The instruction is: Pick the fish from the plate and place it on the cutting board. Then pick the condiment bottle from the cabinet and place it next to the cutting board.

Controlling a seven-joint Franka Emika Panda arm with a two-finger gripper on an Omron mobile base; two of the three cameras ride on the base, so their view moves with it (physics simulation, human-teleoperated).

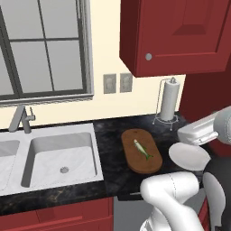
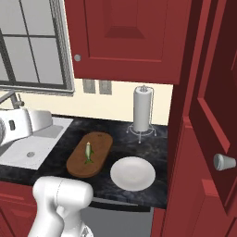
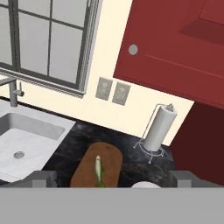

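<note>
The small silvery-green fish [image 1: 142,149] [image 2: 88,153] [image 3: 99,170] lies lengthwise on the brown cutting board [image 1: 146,163] [image 2: 78,166] [image 3: 109,155] on the dark counter. To the board's right sits the white plate [image 1: 189,156] [image 2: 133,173] [image 3: 146,185], with nothing on it. My gripper [image 3: 116,179] hangs above and in front of the board, its fingertips [image 3: 41,178] far apart and nothing between them. The tall red cabinet [image 2: 203,139] [image 1: 205,94] stands at the right. The condiment bottle is hidden.
A paper towel roll [image 1: 169,100] [image 2: 142,110] [image 3: 159,127] stands on a wire holder by the back wall. A sink [image 1: 61,153] [image 3: 22,140] with a faucet [image 1: 20,118] lies to the left. A red wall cupboard [image 2: 129,41] hangs over the counter.
</note>
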